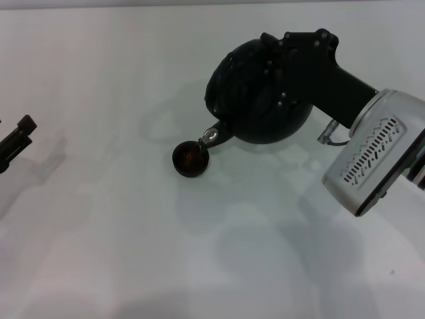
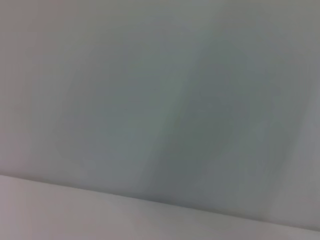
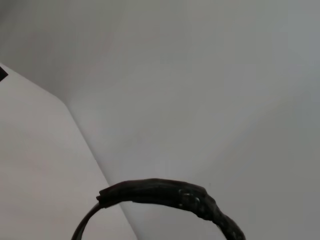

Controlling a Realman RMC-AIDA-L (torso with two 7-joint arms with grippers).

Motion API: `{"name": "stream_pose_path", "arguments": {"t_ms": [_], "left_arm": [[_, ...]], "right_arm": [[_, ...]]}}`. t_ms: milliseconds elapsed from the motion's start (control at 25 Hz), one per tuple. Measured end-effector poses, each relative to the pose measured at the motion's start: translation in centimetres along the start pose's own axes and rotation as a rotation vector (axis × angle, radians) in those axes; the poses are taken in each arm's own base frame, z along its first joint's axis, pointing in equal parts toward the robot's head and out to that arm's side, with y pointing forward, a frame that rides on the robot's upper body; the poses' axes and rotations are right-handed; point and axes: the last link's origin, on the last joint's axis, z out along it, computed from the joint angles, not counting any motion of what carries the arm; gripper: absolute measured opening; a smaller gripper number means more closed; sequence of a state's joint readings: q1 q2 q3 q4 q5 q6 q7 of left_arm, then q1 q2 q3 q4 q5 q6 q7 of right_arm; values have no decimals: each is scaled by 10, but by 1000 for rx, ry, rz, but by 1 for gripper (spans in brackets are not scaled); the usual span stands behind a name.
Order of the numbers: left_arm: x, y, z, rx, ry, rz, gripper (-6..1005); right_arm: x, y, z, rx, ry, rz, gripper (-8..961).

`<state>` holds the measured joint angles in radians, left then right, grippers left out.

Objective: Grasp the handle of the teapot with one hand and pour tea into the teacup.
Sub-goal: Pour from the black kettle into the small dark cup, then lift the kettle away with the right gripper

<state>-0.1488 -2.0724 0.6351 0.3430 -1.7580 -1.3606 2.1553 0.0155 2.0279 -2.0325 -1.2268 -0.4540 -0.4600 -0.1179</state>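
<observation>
In the head view, the teapot (image 1: 255,93) hung in the upper middle of the frame, tipped toward the lower left so that its short spout (image 1: 214,136) sat just over the rim of the teacup (image 1: 191,158). The cup stood on the white table (image 1: 133,252) just left of centre, with a brownish liquid showing inside it. The right gripper (image 1: 292,60) came in from the right edge, its black body lying over the top of the pot where the handle would be; the fingers themselves were hidden behind it, so whether they were clamped on the handle could not be told from this view.

The right wrist view showed the handle (image 3: 170,195) as a dark wrapped arc at the bottom centre of the frame, against a plain pale background.

The left gripper (image 1: 16,139) sat at the far left edge, a little above mid-height, well apart from cup and pot; its finger state could not be told. The left wrist view showed only blurred pale surface.
</observation>
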Motion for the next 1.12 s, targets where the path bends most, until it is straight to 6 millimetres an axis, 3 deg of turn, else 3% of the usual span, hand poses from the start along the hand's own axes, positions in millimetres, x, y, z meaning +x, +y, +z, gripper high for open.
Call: {"name": "stream_pose_path", "arguments": {"t_ms": [1120], "left_arm": [[-1, 2, 2, -11, 2, -7, 876]], "right_arm": [[2, -3, 2, 9, 4, -20, 106]]}}
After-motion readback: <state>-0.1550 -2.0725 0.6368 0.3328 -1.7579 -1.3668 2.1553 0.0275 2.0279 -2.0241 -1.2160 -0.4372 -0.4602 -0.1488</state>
